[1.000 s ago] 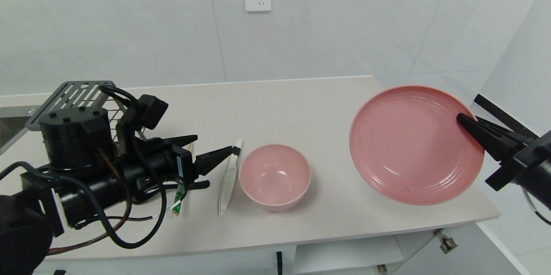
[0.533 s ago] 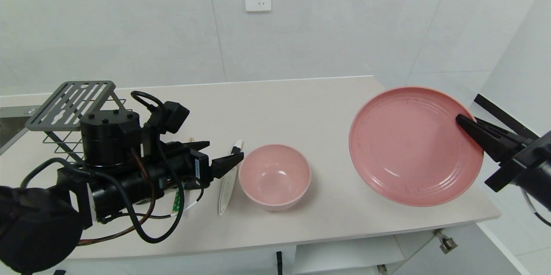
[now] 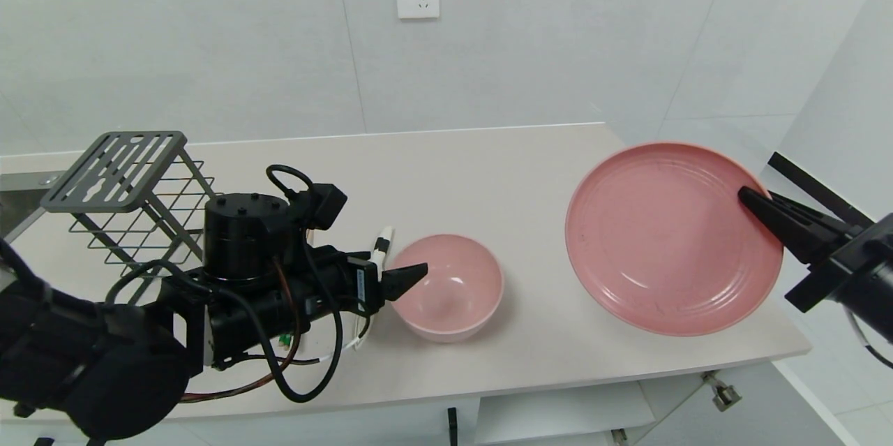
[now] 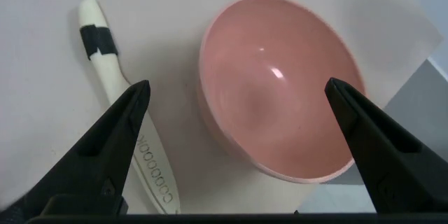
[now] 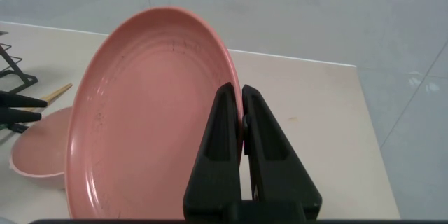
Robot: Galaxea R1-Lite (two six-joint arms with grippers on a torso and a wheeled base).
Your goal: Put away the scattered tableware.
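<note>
The pink bowl [image 3: 453, 285] sits upright on the worktop [image 3: 488, 174], a white knife [image 4: 122, 133] just beside it, the left tool [image 4: 236, 85] spread wide above it. The pink plate [image 3: 670, 236] hangs tilted at the worktop's right end, rim pinched in the right tool [image 5: 238, 91]. Closing off-centre could skid the bowl or catch the knife, and the thin edge pinch may let the plate slip.

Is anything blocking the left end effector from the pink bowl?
Nothing visible does. The open left end effector points straight at the round pink bowl; the white knife lies beside the bowl, not between them.
</note>
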